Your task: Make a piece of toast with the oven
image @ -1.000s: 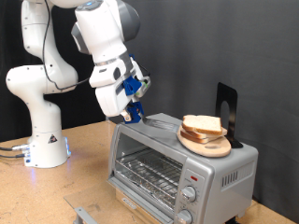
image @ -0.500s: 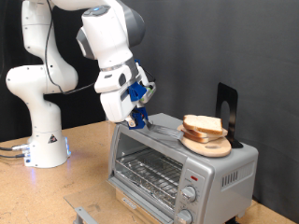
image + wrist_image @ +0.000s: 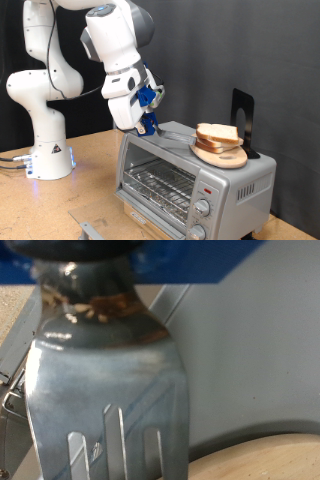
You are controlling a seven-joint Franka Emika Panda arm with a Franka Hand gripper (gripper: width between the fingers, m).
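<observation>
Two slices of toast (image 3: 216,133) lie on a round wooden plate (image 3: 222,156) on top of the silver toaster oven (image 3: 165,185), whose glass door is closed. My gripper (image 3: 147,118) hangs over the oven top's left end in the exterior view, left of the plate. It is shut on a metal slotted spatula (image 3: 178,140) whose blade reaches toward the plate. In the wrist view the spatula blade (image 3: 105,390) fills the middle, over the grey oven top (image 3: 250,340), with the plate's rim (image 3: 270,455) at the corner. The toast is not in the wrist view.
A black upright stand (image 3: 242,115) is behind the plate on the oven. The oven's knobs (image 3: 203,208) and red light (image 3: 208,189) face front. The arm's white base (image 3: 45,150) stands at the exterior view's left on the wooden table (image 3: 90,190).
The gripper with the spatula has moved a little toward the exterior view's right, closer to the plate. In the last half second it has hardly moved.
</observation>
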